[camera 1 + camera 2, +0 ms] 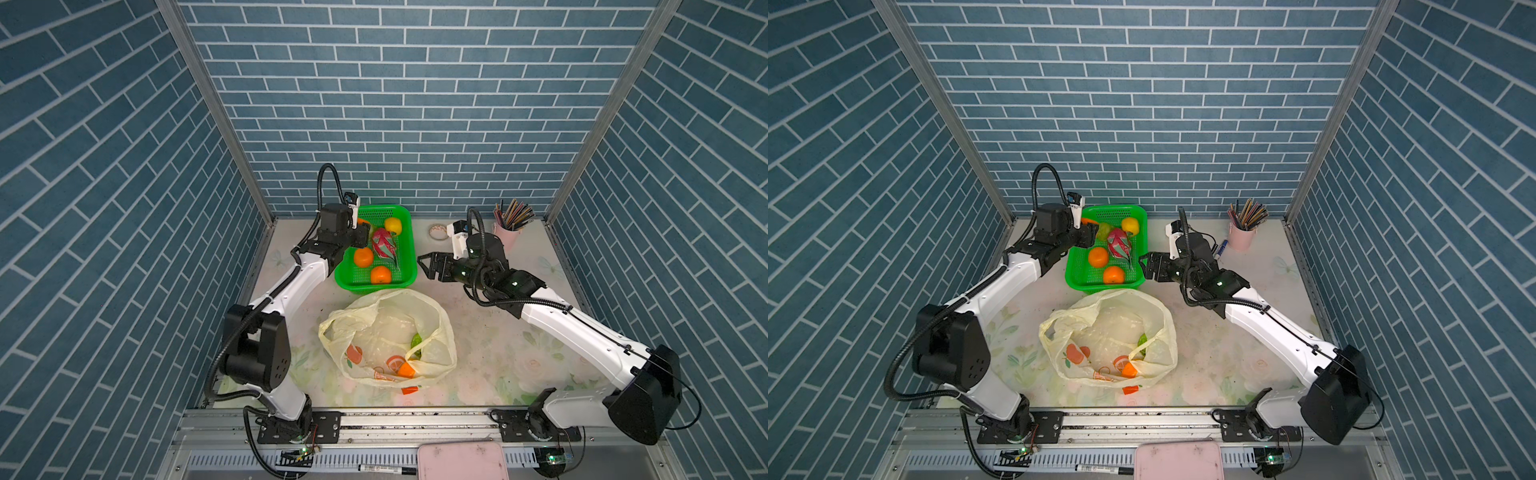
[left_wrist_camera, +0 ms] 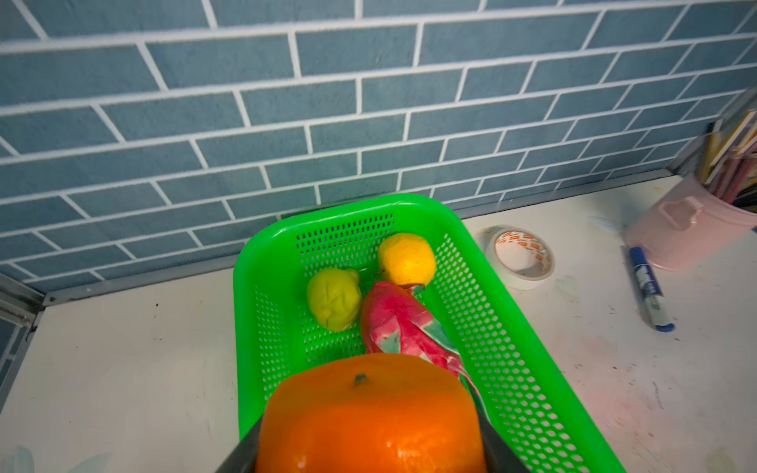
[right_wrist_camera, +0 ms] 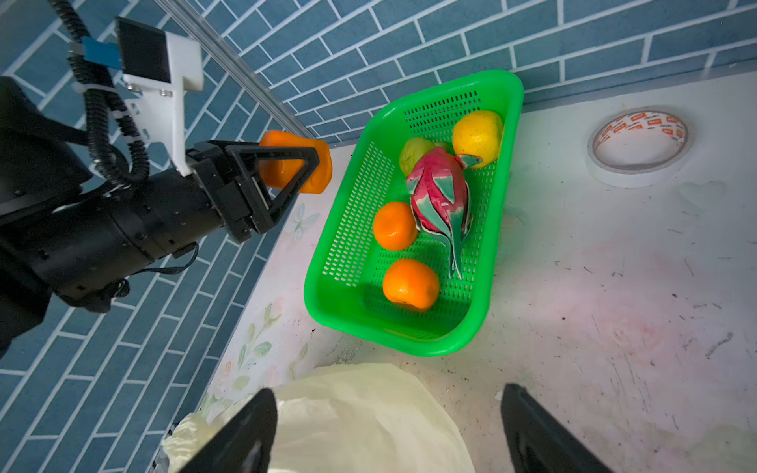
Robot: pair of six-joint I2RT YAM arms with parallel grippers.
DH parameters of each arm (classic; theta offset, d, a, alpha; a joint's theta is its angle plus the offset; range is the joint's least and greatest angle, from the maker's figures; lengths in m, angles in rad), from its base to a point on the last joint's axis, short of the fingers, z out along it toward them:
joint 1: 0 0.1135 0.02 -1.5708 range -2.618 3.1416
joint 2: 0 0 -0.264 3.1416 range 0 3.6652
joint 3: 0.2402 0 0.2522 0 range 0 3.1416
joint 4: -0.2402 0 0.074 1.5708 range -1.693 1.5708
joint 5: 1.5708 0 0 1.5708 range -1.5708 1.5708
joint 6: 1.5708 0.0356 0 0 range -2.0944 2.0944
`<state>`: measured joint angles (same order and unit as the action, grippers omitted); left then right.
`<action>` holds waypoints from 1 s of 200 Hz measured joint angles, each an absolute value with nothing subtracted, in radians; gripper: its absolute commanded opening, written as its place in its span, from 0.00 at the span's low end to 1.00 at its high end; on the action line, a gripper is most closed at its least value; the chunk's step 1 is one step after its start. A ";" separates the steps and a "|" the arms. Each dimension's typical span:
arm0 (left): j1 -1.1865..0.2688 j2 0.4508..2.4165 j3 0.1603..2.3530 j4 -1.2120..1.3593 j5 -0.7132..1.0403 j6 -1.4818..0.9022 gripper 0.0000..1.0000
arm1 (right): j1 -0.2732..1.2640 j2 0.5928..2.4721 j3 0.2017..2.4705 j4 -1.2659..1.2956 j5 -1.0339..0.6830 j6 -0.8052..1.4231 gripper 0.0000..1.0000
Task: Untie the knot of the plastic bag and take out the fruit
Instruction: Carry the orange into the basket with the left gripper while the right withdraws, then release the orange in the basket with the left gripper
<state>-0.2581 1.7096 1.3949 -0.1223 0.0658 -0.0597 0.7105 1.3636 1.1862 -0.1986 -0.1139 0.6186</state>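
Plastic bag [image 1: 386, 332] open on the table [image 1: 498, 345], knot undone; five fruit [image 1: 383, 243] in green basket [image 1: 411, 249], an orange [image 2: 368, 417] clamped in left gripper [image 3: 315, 164] over its rim, right gripper [image 1: 423, 268] apart and empty, green fruit [image 1: 415, 341] yet to come out.

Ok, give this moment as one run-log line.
left fingers: shut on orange, by basket | right fingers: open, empty | basket: five fruit | bag: open, green fruit inside

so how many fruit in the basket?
5: orange at front, orange behind it, dragon fruit alongside, yellow one and green one at back. Another orange in left jaws.
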 measured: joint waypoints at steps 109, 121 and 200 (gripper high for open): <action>-0.237 2.283 1.946 -0.417 -0.051 -0.057 0.51 | 0.664 1.341 1.192 -0.251 -0.162 0.604 0.86; -0.237 2.338 2.010 -0.446 -0.064 -0.047 0.52 | 0.664 1.325 1.181 -0.250 -0.162 0.605 0.86; -0.231 2.464 2.139 -0.526 -0.054 -0.040 0.77 | 0.662 1.290 1.148 -0.248 -0.177 0.606 0.86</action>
